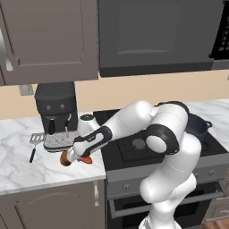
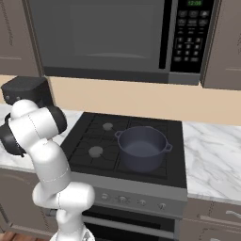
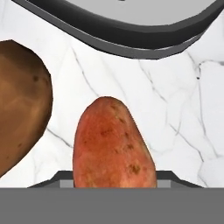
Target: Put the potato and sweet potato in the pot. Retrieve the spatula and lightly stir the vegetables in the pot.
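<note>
On the marble counter left of the stove, my gripper (image 1: 77, 156) reaches down over the two tubers. The orange-red sweet potato (image 3: 113, 148) lies on the counter between my gripper (image 3: 113, 177), whose dark fingers meet both its sides. The brown potato (image 3: 19, 105) rests just left of it, apart from the fingers. From the left base view the potato (image 1: 65, 159) and the sweet potato (image 1: 86, 159) peek out under the hand. The spatula (image 1: 35, 141) lies further left on the counter. The dark blue-grey pot (image 2: 142, 148) stands empty on the stove's front right burner.
A black coffee machine (image 1: 56, 109) stands at the back of the counter; its grey drip tray (image 3: 131, 39) lies just beyond the tubers. The stove (image 2: 94, 136) has its left burners bare. A microwave (image 2: 103, 37) hangs above, with cabinets beside it.
</note>
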Motion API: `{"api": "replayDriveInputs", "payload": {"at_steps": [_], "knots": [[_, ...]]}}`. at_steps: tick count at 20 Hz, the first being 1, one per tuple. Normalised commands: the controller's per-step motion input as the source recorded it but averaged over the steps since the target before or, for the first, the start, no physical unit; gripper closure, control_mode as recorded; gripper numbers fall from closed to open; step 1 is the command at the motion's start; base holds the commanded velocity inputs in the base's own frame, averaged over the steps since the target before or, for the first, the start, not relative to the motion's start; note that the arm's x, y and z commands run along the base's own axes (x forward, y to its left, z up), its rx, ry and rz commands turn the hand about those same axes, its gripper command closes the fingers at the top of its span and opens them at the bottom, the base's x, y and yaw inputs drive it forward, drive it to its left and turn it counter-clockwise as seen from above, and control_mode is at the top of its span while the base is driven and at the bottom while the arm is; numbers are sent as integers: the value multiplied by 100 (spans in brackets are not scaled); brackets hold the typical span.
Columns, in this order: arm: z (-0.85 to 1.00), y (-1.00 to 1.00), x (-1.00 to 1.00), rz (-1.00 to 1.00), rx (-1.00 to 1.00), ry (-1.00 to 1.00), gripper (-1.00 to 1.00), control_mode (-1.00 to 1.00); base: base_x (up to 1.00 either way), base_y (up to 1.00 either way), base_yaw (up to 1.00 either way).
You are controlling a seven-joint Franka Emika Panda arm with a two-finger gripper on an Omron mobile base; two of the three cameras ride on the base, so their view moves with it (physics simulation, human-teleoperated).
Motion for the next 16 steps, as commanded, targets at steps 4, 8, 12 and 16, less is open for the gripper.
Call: {"api": "replayDriveInputs", "payload": {"at_steps": [4, 8, 12, 16], "knots": [[0, 0, 0, 0, 0, 0, 100, -100, 0, 0, 0], [2, -25, -16, -5, 0, 2, 100, -100, 0, 0, 0], [37, -75, -92, -9, 15, 0, 100, -100, 0, 0, 0], [72, -74, -65, -10, 12, 0, 100, -100, 0, 0, 0]]}}
